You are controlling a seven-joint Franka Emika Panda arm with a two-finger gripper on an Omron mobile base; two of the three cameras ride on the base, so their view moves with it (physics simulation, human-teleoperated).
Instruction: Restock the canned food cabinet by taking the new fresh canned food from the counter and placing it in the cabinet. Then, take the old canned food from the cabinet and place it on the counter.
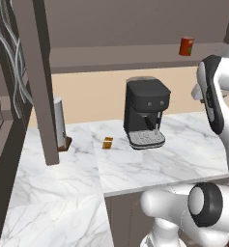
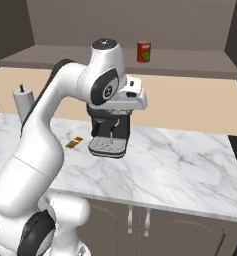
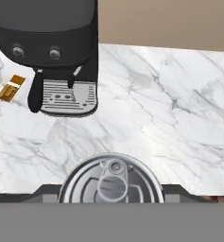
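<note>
The counter (image 2: 180, 165) is the largest thing here, a white marble worktop with grey veins that runs wide across both base views over a brown base unit, with a tan wall behind it. Above it hangs the taupe-brown cabinet (image 1: 43, 87), its thick upright side panel reaching down to the marble at the left of the left base view and its long shelf board stretching across the back.

The white arm (image 2: 55, 125) bends up and over the worktop, its hand held above the marble near the coffee machine (image 1: 146, 111), a black machine with a grey drip tray that stands on the counter against the wall.

A pale upright cylinder (image 1: 59, 120) stands on a small brown base just beside the cabinet's side panel.

The red can (image 2: 143, 51) stands upright on the cabinet shelf, toward its right end, well apart from the hand.

In the hand view the flat silver tin (image 3: 112, 182), its ring-pull lid facing the camera, sits right at the gripper (image 3: 112, 191) above the marble; the fingertips are hidden behind it, so whether the jaws clamp it cannot be told.

A small orange-brown packet (image 1: 107, 143) lies flat on the counter left of the coffee machine.
</note>
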